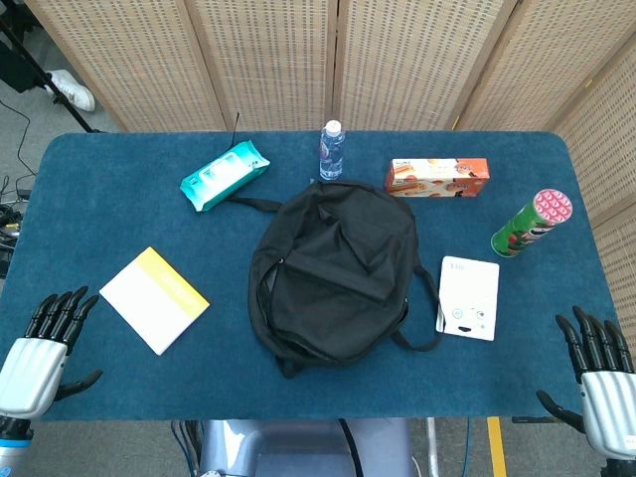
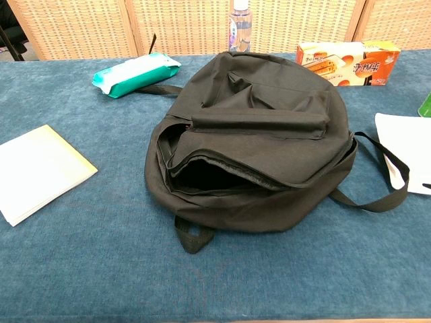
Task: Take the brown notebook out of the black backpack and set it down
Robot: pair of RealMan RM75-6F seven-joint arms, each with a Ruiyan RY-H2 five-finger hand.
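Note:
The black backpack (image 1: 333,268) lies in the middle of the blue table (image 1: 119,189). In the chest view the backpack (image 2: 262,141) has its main zipper gaping towards me, and the inside is dark. No brown notebook shows in either view. My left hand (image 1: 40,348) hovers at the table's near left corner, fingers apart, holding nothing. At the near right corner my right hand (image 1: 599,373) is likewise spread and empty. Both hands are far from the backpack and appear only in the head view.
A white and yellow booklet (image 1: 154,298) lies left of the backpack, a white card (image 1: 469,297) to its right. Behind stand a teal wipes pack (image 1: 224,175), a water bottle (image 1: 331,151), an orange biscuit box (image 1: 437,177) and a green chips tube (image 1: 532,223).

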